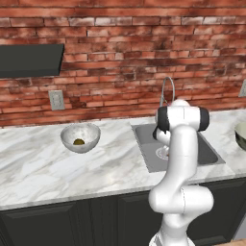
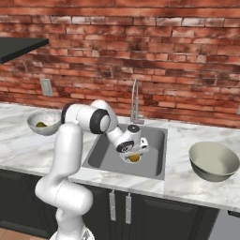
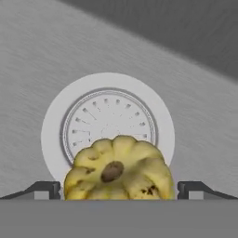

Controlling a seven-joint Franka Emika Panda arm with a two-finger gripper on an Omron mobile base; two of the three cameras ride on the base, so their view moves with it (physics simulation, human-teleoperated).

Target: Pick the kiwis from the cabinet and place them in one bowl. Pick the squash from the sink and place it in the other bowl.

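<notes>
Two spread fingers point(image 3: 46, 189) flank the squash point(image 3: 119, 169) over the sink point(image 3: 37, 79) drain.

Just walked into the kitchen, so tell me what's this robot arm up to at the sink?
The white arm is reaching down into the sink, its open gripper straddling a yellow squash that lies by the round drain; the fingers have not closed on it. On the counter to the left, the pale speckled bowl already holds something small and olive-green, likely a kiwi. The other bowl waits empty to the right of the sink.
</notes>
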